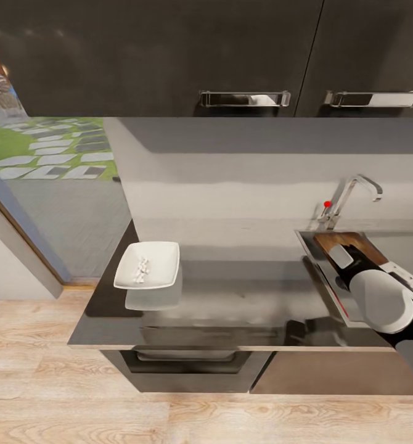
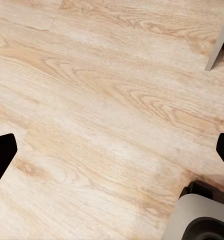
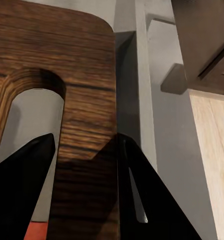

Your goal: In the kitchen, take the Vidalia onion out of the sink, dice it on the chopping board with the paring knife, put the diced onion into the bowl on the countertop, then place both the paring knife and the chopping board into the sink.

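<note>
Head view: grey table (image 1: 231, 296) runs across the middle, dark upper cabinets (image 1: 169, 55) with chrome handles at 12 o'clock, wood floor (image 1: 46, 382) at 6 to 9 o'clock. White square bowl (image 1: 147, 265) sits on the table at about 9 o'clock from the sink, well apart from it, with pale diced onion (image 1: 142, 269) pieces inside. Sink (image 1: 311, 253) is at 3 o'clock, chrome tap (image 1: 349, 197) with red knob (image 1: 327, 203) just behind it at its 12 o'clock. Chopping board (image 1: 339, 242) is in the sink basin, brown wood, partly covered by the right arm (image 1: 379, 296), which reaches into the basin from 4 o'clock. A thin red strip shows along the sink's left wall, left of the arm; too small to name.

Right wrist view: right hand (image 3: 84, 190) grips the board (image 3: 81, 100) at its slot handle, one dark finger (image 3: 26, 190) through the slot, the other on the outer side, the wood strip pinched between them. A bit of red-orange shows at the base near the finger in the slot; cannot tell what it is. Grey sink wall lies beside the board.

Left wrist view: left hand (image 2: 112, 150) hangs over the bare floor (image 2: 106, 100), fingertips (image 2: 1, 150) spread wide at opposite edges, nothing between them. Part of the robot base (image 2: 202, 220) shows in a corner.
</note>
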`<state>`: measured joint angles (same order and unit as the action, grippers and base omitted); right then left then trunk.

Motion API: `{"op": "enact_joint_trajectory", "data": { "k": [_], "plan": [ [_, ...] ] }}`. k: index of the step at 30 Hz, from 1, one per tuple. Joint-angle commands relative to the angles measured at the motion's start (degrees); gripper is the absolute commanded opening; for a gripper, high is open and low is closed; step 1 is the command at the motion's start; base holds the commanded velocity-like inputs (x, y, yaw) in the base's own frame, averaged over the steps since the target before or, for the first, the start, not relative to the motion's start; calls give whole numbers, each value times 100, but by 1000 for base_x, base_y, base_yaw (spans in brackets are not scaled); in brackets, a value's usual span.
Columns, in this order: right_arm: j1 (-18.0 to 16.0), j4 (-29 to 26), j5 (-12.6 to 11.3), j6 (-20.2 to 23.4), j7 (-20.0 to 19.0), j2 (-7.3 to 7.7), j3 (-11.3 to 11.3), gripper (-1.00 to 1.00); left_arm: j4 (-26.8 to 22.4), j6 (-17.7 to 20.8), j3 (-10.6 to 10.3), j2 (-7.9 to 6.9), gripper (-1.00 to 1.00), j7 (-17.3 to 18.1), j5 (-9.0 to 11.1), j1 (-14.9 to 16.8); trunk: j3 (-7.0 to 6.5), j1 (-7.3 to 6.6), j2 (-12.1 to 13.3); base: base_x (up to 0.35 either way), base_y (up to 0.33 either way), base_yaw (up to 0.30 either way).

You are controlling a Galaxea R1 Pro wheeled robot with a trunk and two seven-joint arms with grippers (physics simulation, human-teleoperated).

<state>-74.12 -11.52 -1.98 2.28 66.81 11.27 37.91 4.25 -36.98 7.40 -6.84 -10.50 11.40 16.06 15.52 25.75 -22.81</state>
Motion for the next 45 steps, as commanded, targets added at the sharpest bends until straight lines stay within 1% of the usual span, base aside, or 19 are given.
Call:
{"op": "enact_joint_trajectory", "data": {
  "k": [1,8,22,36,45],
  "plan": [
    [5,-1,-21,18,14,7,-21,-100,23,-37,43,-2,100,4,-24,11,10,3,-11,0,0,0],
    [45,-1,-21,10,2,19,-21,-100,23,-37,44,-1,100,4,-24,11,10,3,-11,0,0,0],
    [47,9,-30,18,-2,-2,-23,-100,23,-37,43,2,100,4,-24,11,25,3,-11,0,0,0],
    [47,17,-30,18,-15,-11,-29,-100,23,-29,44,4,100,4,-24,11,141,3,-11,34,0,0],
    [47,166,-39,9,-19,-3,-23,-100,23,-29,43,7,100,4,-24,11,223,3,-11,7,0,0]
  ]
}}
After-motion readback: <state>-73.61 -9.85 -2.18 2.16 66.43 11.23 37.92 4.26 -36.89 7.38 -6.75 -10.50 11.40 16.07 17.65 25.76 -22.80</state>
